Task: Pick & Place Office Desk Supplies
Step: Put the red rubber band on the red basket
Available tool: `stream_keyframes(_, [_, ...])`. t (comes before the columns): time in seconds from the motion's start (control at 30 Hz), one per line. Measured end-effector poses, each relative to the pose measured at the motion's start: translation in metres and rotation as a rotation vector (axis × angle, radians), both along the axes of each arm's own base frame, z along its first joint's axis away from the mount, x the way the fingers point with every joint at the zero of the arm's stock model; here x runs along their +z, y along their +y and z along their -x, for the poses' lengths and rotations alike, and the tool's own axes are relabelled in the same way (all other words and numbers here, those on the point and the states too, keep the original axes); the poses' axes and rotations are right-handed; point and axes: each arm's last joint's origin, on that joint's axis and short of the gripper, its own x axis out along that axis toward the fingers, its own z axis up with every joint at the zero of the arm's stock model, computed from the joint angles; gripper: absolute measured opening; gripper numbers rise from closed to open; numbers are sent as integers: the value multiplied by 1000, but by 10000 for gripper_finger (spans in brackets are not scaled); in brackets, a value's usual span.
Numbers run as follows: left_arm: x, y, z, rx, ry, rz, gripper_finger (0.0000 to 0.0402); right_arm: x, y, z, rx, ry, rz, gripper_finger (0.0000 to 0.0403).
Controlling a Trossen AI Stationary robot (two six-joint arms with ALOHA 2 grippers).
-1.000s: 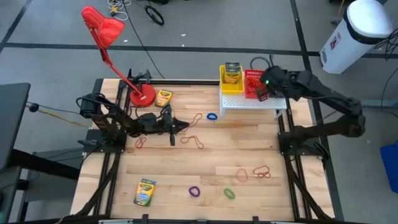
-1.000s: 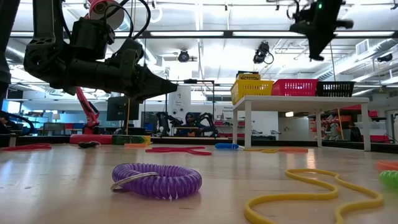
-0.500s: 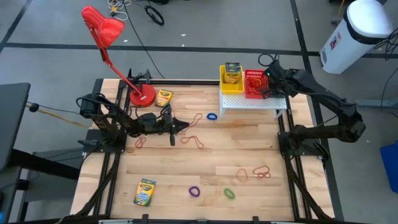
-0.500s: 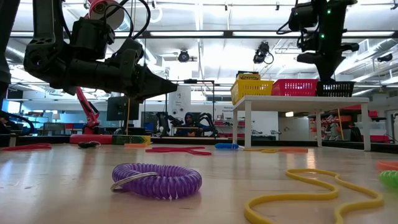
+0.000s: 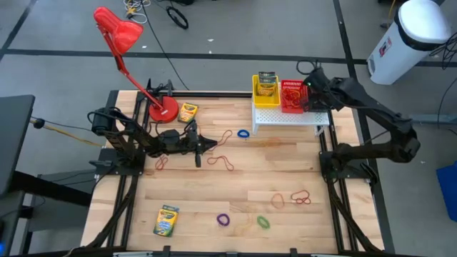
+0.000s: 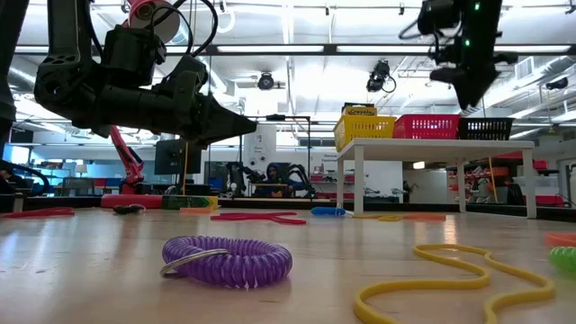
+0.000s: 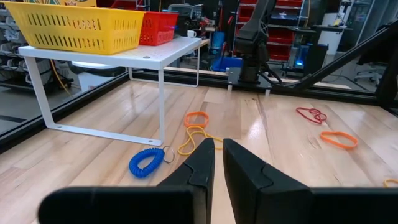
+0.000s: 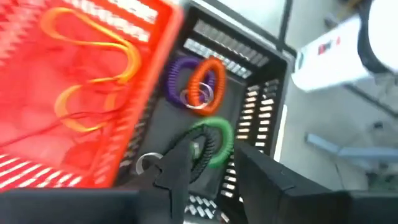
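At the upper right of the high view, we see the right claw [image 5: 311, 87] poised over the black basket [image 8: 249, 106] on the white shelf [image 5: 289, 118], its fingers [image 8: 177, 165] parted and empty above green [image 8: 211, 142], orange [image 8: 204, 84] and purple [image 8: 180, 78] coil bands lying inside. The red basket [image 5: 291, 96] and yellow basket [image 5: 265, 91] sit alongside. At centre left, the left claw [image 5: 208, 145] hovers over the bench [image 5: 285, 171], its fingers nearly together on nothing. Crayon boxes lie at the lower left [image 5: 166, 220] and beside the red lamp [image 5: 128, 43], at the bench's upper left [image 5: 188, 111]; we cannot read their lettering. Loose bands scatter across the lower right [image 5: 300, 195].
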Motion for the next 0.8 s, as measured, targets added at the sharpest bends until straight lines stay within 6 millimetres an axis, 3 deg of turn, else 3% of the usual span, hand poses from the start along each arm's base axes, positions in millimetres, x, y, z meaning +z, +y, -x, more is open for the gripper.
stream_keyframes(0.27, [0,0,0,0,0,0,38,23,48,-29,246,-107,78,12])
stream_keyframes(0.37, [0,0,0,0,0,0,38,19,73,-46,387,-211,110,13])
stream_keyframes(0.63, [0,0,0,0,0,0,38,-20,145,-94,749,-539,196,7])
stream_keyframes(0.8, [0,0,0,0,0,0,38,-65,181,-102,920,-763,256,4])
